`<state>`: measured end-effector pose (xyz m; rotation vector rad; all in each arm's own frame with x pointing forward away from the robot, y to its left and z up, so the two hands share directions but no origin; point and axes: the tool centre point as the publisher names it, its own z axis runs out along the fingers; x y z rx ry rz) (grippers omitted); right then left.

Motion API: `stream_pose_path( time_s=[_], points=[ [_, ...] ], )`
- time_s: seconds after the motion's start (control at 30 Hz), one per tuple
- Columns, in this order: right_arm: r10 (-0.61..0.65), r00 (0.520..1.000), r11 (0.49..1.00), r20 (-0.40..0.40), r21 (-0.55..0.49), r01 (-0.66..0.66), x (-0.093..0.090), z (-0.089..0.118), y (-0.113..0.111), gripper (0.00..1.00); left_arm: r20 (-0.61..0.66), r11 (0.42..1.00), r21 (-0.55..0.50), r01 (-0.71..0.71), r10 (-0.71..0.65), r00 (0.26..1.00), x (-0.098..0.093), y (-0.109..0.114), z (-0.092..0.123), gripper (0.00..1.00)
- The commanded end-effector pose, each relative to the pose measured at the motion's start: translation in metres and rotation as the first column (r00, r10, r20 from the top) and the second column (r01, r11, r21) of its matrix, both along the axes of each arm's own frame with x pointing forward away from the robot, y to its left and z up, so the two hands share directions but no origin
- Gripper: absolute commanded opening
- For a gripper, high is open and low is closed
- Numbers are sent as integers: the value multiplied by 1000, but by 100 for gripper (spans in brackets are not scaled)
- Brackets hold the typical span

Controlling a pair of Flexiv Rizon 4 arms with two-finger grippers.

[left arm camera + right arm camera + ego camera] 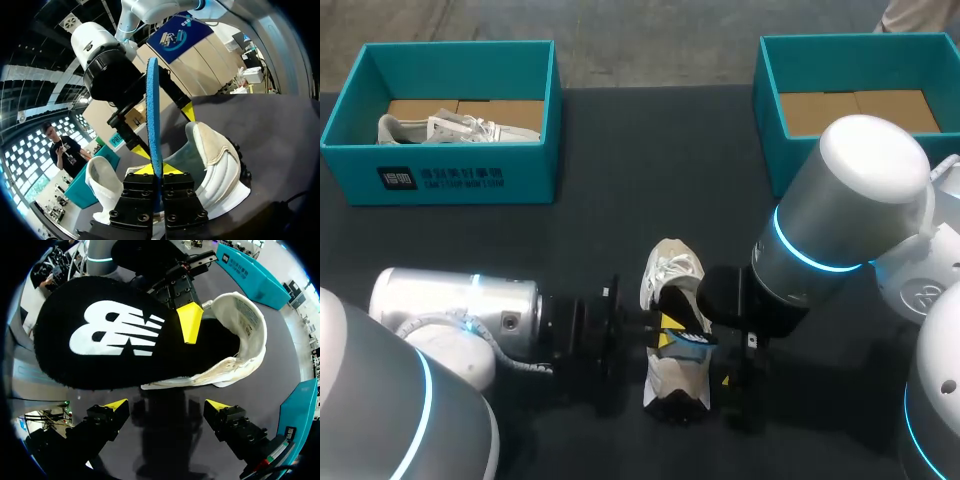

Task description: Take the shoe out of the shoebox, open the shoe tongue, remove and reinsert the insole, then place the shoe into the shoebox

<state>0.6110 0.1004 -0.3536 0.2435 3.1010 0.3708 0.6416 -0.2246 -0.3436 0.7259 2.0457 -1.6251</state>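
Observation:
A white shoe lies on the dark table between my two arms, its opening seen in the right wrist view. My left gripper is shut on the insole, which stands on edge above the shoe, blue underneath. The insole's black top with a white logo faces my right gripper. That gripper is open, close beside the insole, with nothing between its fingers. One yellow tip of the left gripper presses on the insole's black face.
A teal shoebox at the back left holds another white shoe. A second teal shoebox at the back right shows only its cardboard floor. My right arm's big elbow hangs over the table's right side.

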Motion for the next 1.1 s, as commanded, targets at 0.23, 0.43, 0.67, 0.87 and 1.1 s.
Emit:
stream_pose_path(
  time_s=[0.23, 0.43, 0.67, 0.87, 1.1],
  points=[
    [0, 1000, 1000, 3, 0, 0, -1, -1, 0, 100, 4, 1000, 0, 15, -15, 1000, -11, 4, 12, 23],
    [0, 1000, 1000, 3, 0, 0, -1, -1, 0, 100, 12, 999, -7, 32, -32, 999, -19, 4, 19, 30],
    [0, 1000, 1000, 3, 0, 0, -1, -1, 0, 100, 29, 999, -4, 39, -39, 999, -25, 3, 25, 28],
    [0, 1000, 1000, 3, 0, 0, -1, -1, 0, 100, 35, 999, 19, 34, -34, 999, -29, 0, 31, 27],
    [0, 1000, 1000, 3, 0, 0, -1, -1, 0, 100, 38, 998, 49, 43, -45, 998, -31, -1, 31, 0]
  ],
)
